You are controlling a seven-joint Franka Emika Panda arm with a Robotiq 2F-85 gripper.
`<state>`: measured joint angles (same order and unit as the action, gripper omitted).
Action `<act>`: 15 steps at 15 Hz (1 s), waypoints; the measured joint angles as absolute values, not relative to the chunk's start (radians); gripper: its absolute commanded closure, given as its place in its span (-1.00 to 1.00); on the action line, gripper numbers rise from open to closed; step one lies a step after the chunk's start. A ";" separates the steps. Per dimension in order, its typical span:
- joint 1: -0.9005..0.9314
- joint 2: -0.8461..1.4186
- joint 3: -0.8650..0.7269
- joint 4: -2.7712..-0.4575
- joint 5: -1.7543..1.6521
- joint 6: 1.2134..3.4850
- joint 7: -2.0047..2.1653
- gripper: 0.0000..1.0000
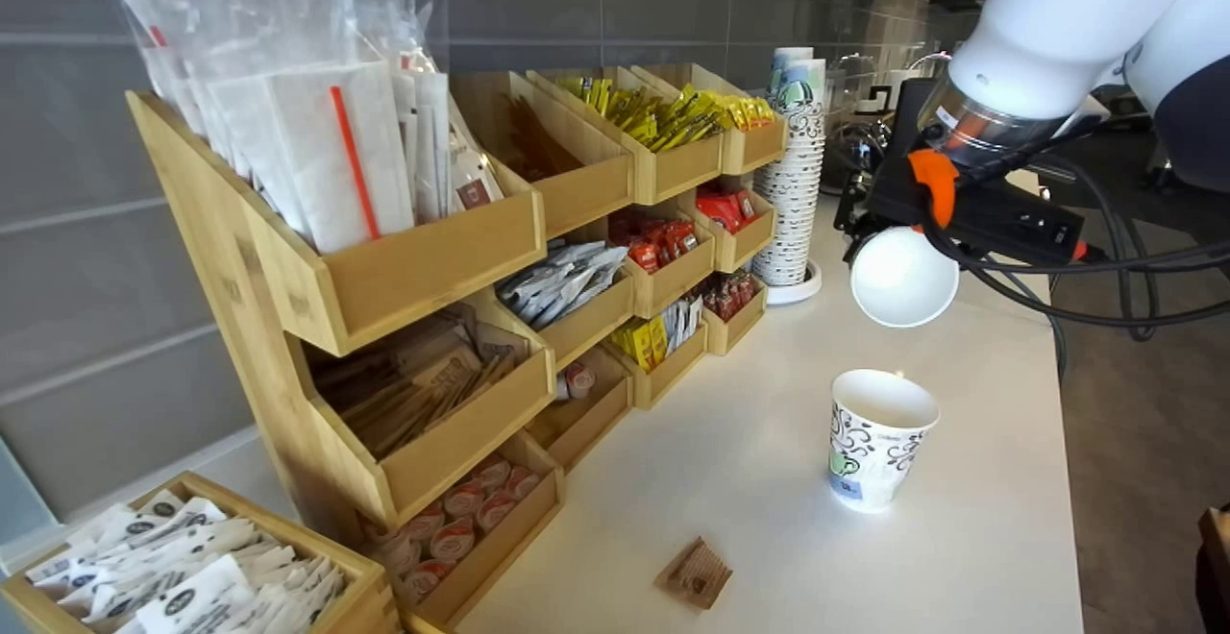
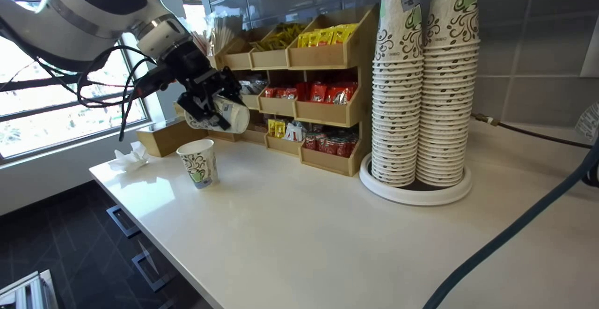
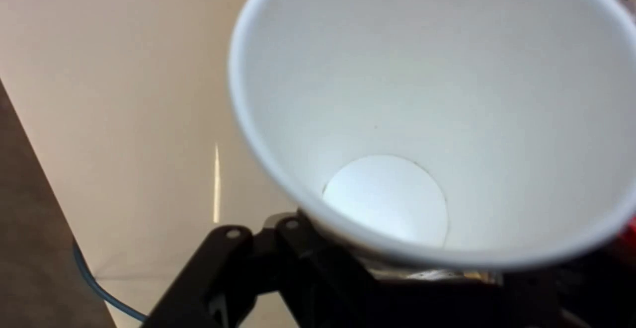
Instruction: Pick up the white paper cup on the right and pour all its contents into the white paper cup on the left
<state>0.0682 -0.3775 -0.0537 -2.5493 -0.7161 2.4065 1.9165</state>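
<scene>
A white paper cup with a printed pattern is held on its side in my gripper [image 2: 218,104]. The held cup's [image 1: 905,279] open mouth faces an exterior camera and tips a little downward. In the wrist view the inside of this cup [image 3: 447,94] shows bare white walls and a bare round bottom, with no contents visible. The gripper's fingers are closed around its side, partly hidden by the cup. The second white paper cup [image 1: 879,447] stands upright on the counter below and in front of the held cup. It also shows in an exterior view [image 2: 199,165]; its inner bottom is hidden.
A wooden tiered rack [image 1: 442,250] of packets stands along the wall. Tall stacks of paper cups [image 2: 398,93] stand in a white round tray [image 2: 416,197]. A brown packet [image 1: 696,573] lies on the counter [image 2: 299,234]. A crumpled tissue [image 2: 130,158] lies near the counter's end.
</scene>
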 measured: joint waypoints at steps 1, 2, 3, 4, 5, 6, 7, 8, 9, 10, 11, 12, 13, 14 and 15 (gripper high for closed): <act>0.053 -0.380 -0.064 -2.558 -0.654 2.420 1.888 0.17; 0.037 -0.384 -0.072 -2.568 -0.588 2.432 1.857 0.17; 0.024 -0.388 -0.078 -2.578 -0.518 2.442 1.824 0.17; 0.011 -0.391 -0.083 -2.588 -0.448 2.449 1.790 0.17; 0.000 -0.395 -0.088 -2.599 -0.376 2.456 1.756 0.17; -0.009 -0.399 -0.093 -2.611 -0.302 2.463 1.722 0.17; -0.016 -0.402 -0.101 -2.622 -0.232 2.469 1.689 0.17; -0.021 -0.406 -0.110 -2.633 -0.159 2.474 1.655 0.17; -0.026 -0.411 -0.120 -2.645 -0.086 2.479 1.621 0.17; -0.028 -0.415 -0.130 -2.655 -0.016 2.481 1.590 0.17; -0.031 -0.421 -0.140 -2.665 0.053 2.483 1.560 0.17; -0.032 -0.427 -0.150 -2.674 0.121 2.484 1.530 0.17; -0.035 -0.433 -0.159 -2.681 0.181 2.485 1.502 -0.33; -0.044 -0.437 -0.162 -2.690 0.215 2.485 1.486 -0.33; -0.056 -0.438 -0.162 -2.698 0.229 2.485 1.479 -0.33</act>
